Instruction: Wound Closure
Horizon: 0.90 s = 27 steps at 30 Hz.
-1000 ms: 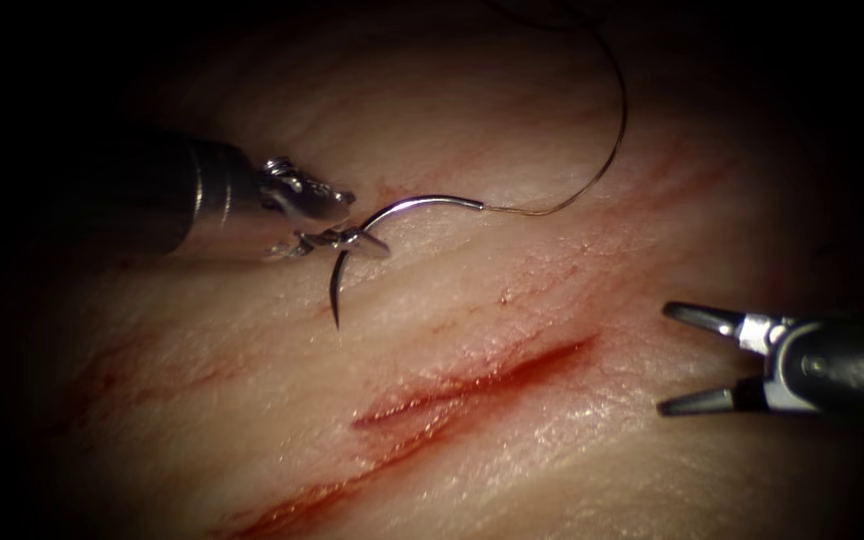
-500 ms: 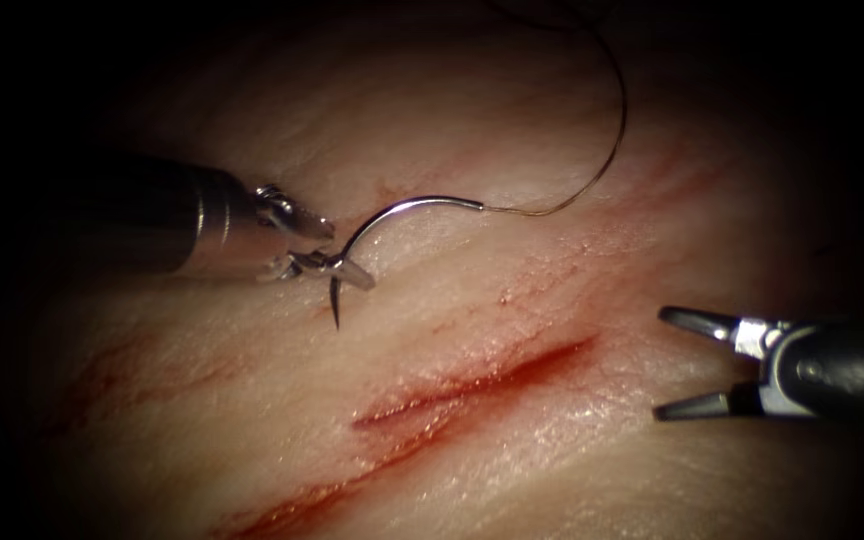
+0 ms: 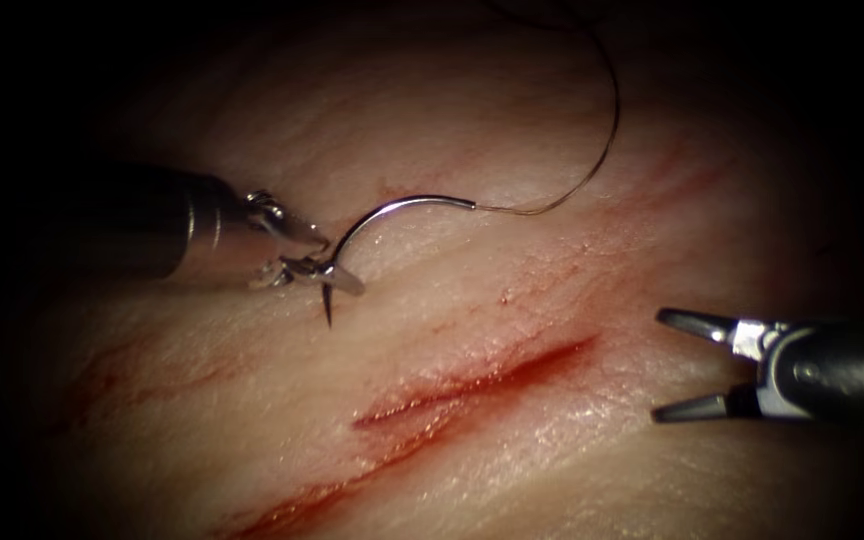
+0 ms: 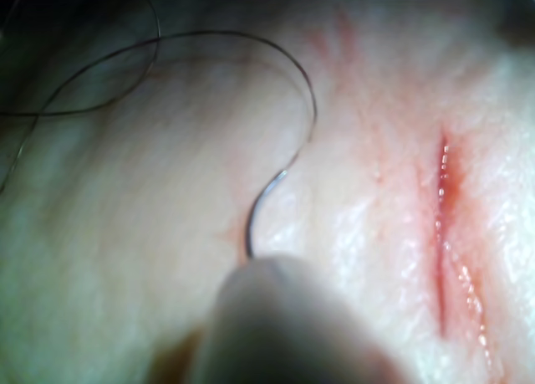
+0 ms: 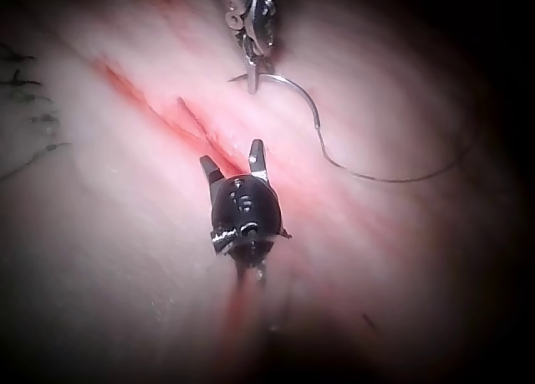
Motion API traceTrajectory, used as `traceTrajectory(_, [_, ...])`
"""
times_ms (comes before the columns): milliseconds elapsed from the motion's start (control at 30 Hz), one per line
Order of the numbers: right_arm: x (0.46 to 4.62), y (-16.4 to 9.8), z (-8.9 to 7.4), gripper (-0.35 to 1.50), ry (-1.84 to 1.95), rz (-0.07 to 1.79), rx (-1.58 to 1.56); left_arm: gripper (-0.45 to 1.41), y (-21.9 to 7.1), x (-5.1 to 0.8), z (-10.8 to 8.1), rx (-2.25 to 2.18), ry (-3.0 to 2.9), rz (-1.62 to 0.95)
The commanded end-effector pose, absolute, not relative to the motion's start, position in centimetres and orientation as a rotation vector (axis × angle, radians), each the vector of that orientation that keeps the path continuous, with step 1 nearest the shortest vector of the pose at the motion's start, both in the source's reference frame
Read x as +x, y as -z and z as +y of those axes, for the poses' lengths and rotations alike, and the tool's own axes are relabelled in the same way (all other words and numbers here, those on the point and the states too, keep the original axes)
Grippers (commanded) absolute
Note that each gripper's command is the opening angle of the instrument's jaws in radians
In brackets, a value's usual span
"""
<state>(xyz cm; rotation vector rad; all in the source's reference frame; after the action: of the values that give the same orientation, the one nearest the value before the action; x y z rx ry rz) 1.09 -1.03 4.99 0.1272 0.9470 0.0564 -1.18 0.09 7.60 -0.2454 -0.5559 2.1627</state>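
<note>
The curved needle (image 3: 392, 205) lies over the tissue (image 3: 512, 290) to the left of the cut (image 3: 472, 385), its point hanging downward and free of the surface. My left tool (image 3: 340, 265) has its jaws parted around the needle a short way behind the point. The thread (image 3: 602, 150) runs from the needle's blunt end up in a wide loop to the far right. My right tool (image 3: 660, 365) hovers right of the cut, jaws open, holding nothing. The right wrist view has the right tool (image 5: 231, 156) over the cut (image 5: 159, 112), with the left tool (image 5: 251, 74) and needle (image 5: 301, 99) beyond.
Red fluid fills the cut and streaks the tissue around it (image 3: 292, 505). In the left wrist view the needle (image 4: 259, 208) and loops of thread (image 4: 251, 41) lie beside the cut (image 4: 441, 233). Dark cut ends of thread (image 5: 25, 83) lie on the tissue.
My left tool's jaws have stayed parted around the needle while moving down and left, closer to the point. The needle and thread shifted slightly left. The right tool barely moved.
</note>
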Motion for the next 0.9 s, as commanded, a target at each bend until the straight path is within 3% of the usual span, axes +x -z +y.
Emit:
traceTrajectory(33, [1.15, -5.06, -1.07, 1.06, -0.051, 0.950, 0.127, 0.09, -7.67, -1.26, 0.07, -0.248, -2.155, -0.558])
traceTrajectory(133, [1.16, -5.06, -1.07, 1.04, -0.051, 0.950, 0.127, -0.41, -7.67, -1.31, 0.10, -0.275, -2.160, -0.585])
traceTrajectory(167, [1.16, -5.06, -1.07, 1.02, -0.052, 0.949, 0.127, -0.45, -7.65, -1.31, 0.12, -0.282, -2.159, -0.587])
traceTrajectory(500, [1.20, -4.96, -1.04, 1.06, -0.060, 0.960, 0.132, -0.45, -7.34, -1.19, 0.32, -0.418, -1.926, -0.662])
traceTrajectory(900, [1.25, -4.98, -0.98, 0.99, -0.111, 1.044, 0.114, -0.45, -6.86, -1.38, 0.23, -0.800, -1.504, -1.077])
